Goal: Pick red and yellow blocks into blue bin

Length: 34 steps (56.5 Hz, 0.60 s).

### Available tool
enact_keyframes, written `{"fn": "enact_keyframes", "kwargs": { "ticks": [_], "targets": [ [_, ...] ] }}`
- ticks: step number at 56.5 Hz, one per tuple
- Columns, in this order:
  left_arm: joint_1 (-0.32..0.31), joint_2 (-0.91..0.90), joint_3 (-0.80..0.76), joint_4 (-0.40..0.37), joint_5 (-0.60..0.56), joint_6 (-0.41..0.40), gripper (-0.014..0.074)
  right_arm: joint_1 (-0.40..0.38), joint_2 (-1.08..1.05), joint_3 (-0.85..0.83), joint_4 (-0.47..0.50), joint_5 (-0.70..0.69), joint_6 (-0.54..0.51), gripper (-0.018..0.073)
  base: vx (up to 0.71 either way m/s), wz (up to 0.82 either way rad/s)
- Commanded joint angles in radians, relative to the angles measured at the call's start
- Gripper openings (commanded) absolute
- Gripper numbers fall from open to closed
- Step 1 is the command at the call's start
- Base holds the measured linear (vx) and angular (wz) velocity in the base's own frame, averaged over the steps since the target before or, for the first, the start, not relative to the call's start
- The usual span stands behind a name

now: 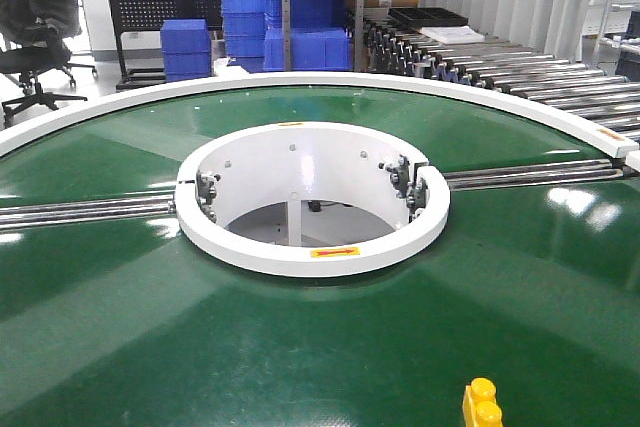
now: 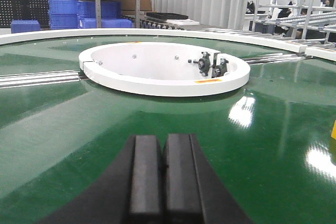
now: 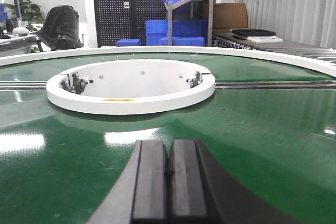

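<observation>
A bright yellow studded block (image 1: 482, 404) sits on the green round conveyor at the bottom edge of the front view; a sliver of it shows at the right edge of the left wrist view (image 2: 334, 129). No red block is in view. The blue bin with the rolled rim is out of view. My left gripper (image 2: 164, 166) is shut and empty, well above the green belt, left of the yellow block. My right gripper (image 3: 168, 169) is shut and empty over the belt. Neither gripper shows in the front view.
A white ring hub (image 1: 312, 197) stands at the centre of the green belt (image 1: 150, 327), with metal rails (image 1: 80, 212) running out left and right. Stacked ribbed blue crates (image 1: 245, 22) and a shelf stand behind. Roller conveyors (image 1: 540, 72) are at the back right.
</observation>
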<state>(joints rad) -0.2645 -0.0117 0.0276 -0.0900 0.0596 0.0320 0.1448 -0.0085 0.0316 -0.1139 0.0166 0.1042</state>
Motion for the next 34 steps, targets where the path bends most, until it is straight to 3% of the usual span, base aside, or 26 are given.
{"fn": "enact_keyframes", "kwargs": {
  "ticks": [1,34],
  "targets": [
    [0.003,-0.006,-0.019,-0.001,-0.086,-0.008,0.0002,-0.006,-0.012,0.007,-0.009,-0.082,-0.008,-0.0010,0.00,0.00],
    [0.003,-0.006,-0.019,-0.001,-0.086,-0.008,0.0002,-0.006,-0.012,0.007,-0.009,-0.082,-0.008,-0.0010,0.00,0.00]
  ]
}}
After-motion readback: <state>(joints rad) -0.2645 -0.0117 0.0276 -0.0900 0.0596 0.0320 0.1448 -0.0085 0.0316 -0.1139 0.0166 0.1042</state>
